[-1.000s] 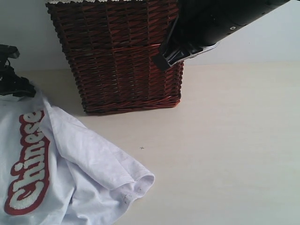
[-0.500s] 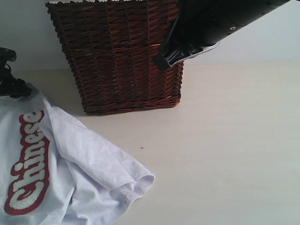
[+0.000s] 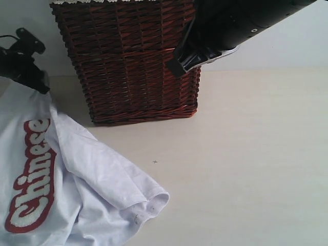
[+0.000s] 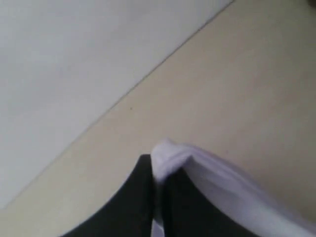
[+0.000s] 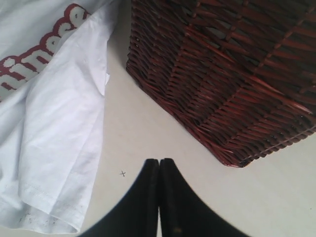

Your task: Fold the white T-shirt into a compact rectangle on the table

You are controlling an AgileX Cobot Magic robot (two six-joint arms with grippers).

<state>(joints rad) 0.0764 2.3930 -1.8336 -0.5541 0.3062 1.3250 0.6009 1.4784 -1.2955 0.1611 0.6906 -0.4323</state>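
The white T-shirt (image 3: 72, 179) with red-outlined "Chinese" lettering lies rumpled at the lower left of the cream table (image 3: 246, 154), one sleeve hem (image 3: 148, 205) pointing right. My left gripper (image 3: 36, 82) is shut on the shirt's upper edge and lifts it off the table; in the left wrist view a bunch of white cloth (image 4: 170, 158) is pinched between the black fingers (image 4: 140, 197). My right gripper (image 5: 159, 162) is shut with nothing in it, hovering above the table between the shirt (image 5: 59, 123) and the basket. Its arm (image 3: 230, 25) crosses the top of the exterior view.
A dark red-brown wicker basket (image 3: 133, 61) stands at the back centre, close to the shirt's lifted edge. A small cross mark (image 3: 155, 162) sits on the table. A pale wall (image 4: 74, 49) runs behind the table's far edge.
My left gripper has risen and moved right toward the basket, pulling the shirt's upper edge up with it. The right arm has not moved.
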